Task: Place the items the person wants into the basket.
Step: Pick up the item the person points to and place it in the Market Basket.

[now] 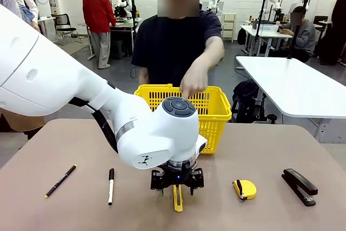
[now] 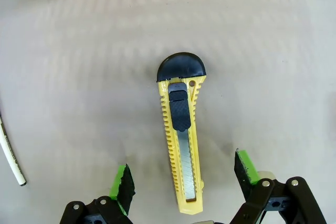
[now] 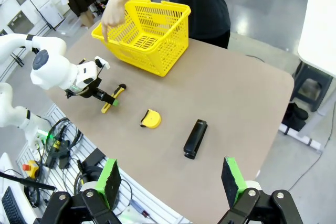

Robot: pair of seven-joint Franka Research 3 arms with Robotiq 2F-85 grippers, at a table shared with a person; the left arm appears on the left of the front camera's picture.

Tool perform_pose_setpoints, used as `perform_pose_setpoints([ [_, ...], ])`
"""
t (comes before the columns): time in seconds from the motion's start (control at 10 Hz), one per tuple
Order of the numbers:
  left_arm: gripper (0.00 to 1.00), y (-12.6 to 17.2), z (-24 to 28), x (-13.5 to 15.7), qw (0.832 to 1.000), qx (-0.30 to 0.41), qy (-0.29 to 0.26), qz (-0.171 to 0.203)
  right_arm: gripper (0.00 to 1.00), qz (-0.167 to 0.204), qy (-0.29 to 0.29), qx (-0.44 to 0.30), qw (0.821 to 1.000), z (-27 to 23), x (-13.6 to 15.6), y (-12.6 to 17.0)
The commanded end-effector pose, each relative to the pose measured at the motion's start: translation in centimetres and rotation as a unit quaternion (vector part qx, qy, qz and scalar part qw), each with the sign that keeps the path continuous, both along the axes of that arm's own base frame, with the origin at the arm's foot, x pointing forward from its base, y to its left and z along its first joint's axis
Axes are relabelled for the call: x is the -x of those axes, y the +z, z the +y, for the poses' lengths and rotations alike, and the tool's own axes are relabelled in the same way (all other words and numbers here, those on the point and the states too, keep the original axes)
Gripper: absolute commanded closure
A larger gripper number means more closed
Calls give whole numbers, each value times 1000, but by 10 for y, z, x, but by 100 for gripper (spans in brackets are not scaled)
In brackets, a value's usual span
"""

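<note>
A: What sits closest to the lens?

B: The left gripper (image 2: 184,176), in its own wrist view. Its green pads (image 2: 122,184) are spread wide, one at 7 o'clock and one at 5 o'clock of the yellow-and-black utility knife (image 2: 181,129). Neither pad touches it.

A: How does the knife lie?

B: Flat on the table (image 1: 259,150), lengthwise, with the rounded black cap at 12 o'clock and the blade end at 6 o'clock, between the pads.

A: And the other tools?

B: In the front view, the yellow tape measure (image 1: 244,189) is near the knife at 3 o'clock. The black stapler (image 1: 299,185) is farther out the same way. At 9 o'clock lies the white marker (image 1: 111,185), and beyond it the thin black pen (image 1: 60,180).

A: The basket?

B: The yellow basket (image 1: 216,114) stands upright at 12 o'clock from the knife, partly hidden by the left arm. The person's hand (image 1: 193,85) hangs at its near rim, fingers down. I cannot tell whether it touches.

A: The right gripper?

B: The right gripper (image 3: 170,176) has its fingers apart with nothing between them. It is high over the table's robot-side edge, well apart from every tool, and the stapler lies at about 12 o'clock from it.
</note>
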State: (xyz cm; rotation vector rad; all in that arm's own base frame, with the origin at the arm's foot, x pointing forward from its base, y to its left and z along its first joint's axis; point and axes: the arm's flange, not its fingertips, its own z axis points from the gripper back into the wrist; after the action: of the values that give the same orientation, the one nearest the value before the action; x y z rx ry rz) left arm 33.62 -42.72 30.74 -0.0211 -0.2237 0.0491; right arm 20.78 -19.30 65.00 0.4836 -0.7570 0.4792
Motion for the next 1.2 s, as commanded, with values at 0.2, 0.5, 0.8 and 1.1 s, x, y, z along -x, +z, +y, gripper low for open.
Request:
perform_pose_setpoints([
  [0.2, 59, -3, -8, -3, 999, 5, -20, -25, 0, -11, 1, -2, 1000, 0, -3, -3],
  [0.5, 100, -5, -6, -2, 1000, -3, -26, -17, 0, -11, 1, -2, 1000, 0, -3, -3],
  [0.8, 100, -4, -7, -2, 1000, -6, -27, -12, 0, -11, 1, -2, 1000, 0, -3, -3],
  [1.1, 100, -2, -6, 0, 999, -10, -41, -13, 0, -11, 1, -2, 1000, 0, -3, -3],
])
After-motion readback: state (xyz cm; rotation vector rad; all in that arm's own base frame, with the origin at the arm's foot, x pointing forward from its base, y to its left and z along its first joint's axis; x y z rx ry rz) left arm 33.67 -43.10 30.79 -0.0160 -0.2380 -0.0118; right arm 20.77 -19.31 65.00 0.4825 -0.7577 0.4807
